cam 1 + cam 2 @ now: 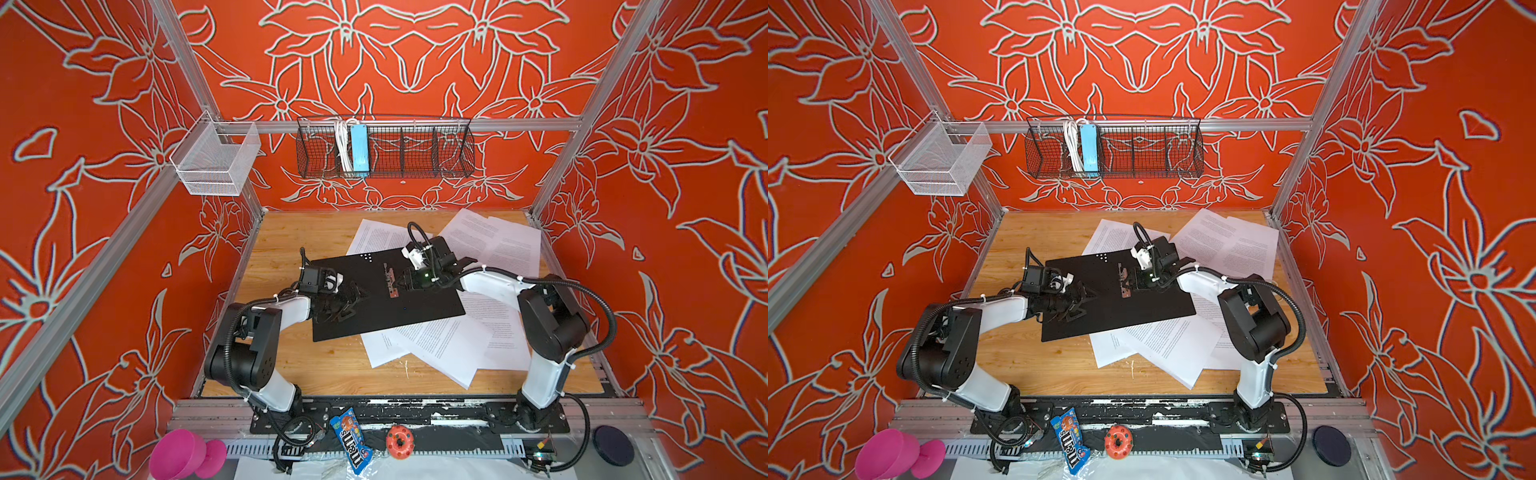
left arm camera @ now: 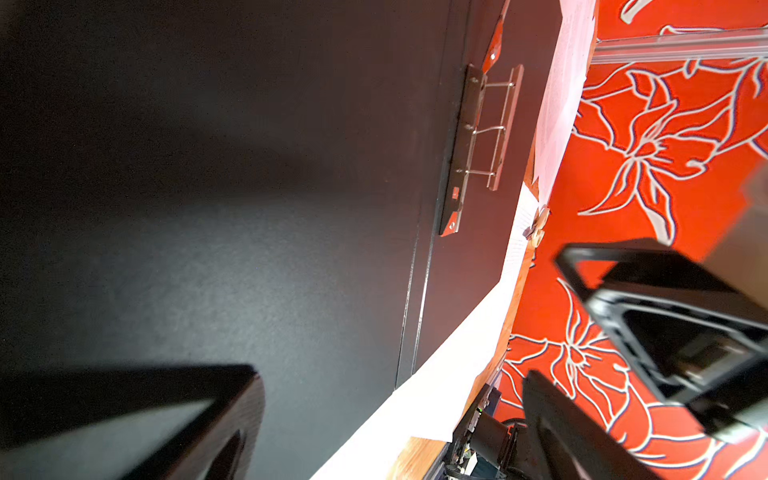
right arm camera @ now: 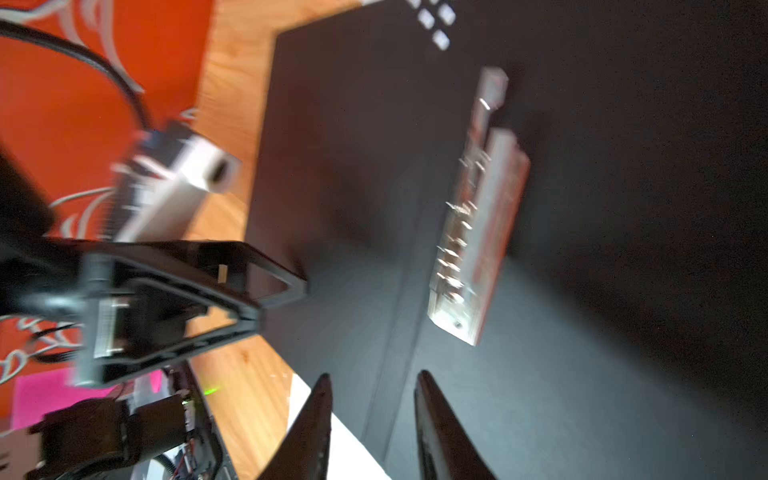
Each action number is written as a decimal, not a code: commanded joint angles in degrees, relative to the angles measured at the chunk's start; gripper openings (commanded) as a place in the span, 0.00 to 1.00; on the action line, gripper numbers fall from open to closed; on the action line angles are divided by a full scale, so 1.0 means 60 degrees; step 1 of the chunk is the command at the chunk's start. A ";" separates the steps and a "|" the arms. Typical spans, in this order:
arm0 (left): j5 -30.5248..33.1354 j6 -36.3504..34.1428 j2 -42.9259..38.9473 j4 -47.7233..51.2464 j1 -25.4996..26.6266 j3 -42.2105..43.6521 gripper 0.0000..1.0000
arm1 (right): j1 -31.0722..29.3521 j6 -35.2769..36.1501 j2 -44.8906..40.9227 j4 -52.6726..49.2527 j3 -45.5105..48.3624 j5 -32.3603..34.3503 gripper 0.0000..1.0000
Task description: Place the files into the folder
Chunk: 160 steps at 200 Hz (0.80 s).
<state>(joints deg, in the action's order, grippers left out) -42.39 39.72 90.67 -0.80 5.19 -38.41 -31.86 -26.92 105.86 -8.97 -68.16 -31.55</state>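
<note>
Top views both show black folder (image 1: pixel 415 307) open across scattered files (image 1: pixel 436 345).
Left gripper (image 1: pixel 353 303) gapes wide; right gripper (image 1: pixel 399 284) slightly parted, grasping nothing.

A black wire basket (image 1: pixel 415 154) holds a blue power strip (image 1: pixel 359 150); a candy bag (image 1: pixel 350 440) lies beside an orange ring (image 1: pixel 400 442).

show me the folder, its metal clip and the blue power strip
folder (image 1: pixel 407 311): in a top view, bare black inside face
metal clip (image 1: pixel 390 277): in a top view, middle of the bar
blue power strip (image 1: pixel 359 151): in a top view, middle of its casing
</note>
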 commanded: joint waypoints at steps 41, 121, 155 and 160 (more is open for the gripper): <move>0.2357 -0.1448 -0.0743 0.3813 0.0986 -0.1848 0.97 | 0.0048 0.0077 -0.0661 -0.0626 0.0630 0.1735 0.34; 0.6188 -0.1597 0.2128 0.6810 0.3817 -0.7016 0.98 | 0.0759 0.0083 -0.3406 -0.0971 0.2617 0.3824 0.98; 0.6495 -0.1035 0.3648 0.7349 0.4236 -0.8708 0.75 | 0.1130 0.0108 -0.4609 -0.1024 0.3496 0.3864 0.98; 0.6596 -0.0979 0.3851 0.7449 0.4286 -0.8944 0.73 | 0.1161 0.0106 -0.4778 -0.0978 0.3628 0.3853 0.98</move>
<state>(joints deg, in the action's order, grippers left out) -7.68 31.46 109.45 37.71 29.54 -86.56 -25.98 -26.55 81.10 -13.69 -49.76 -10.66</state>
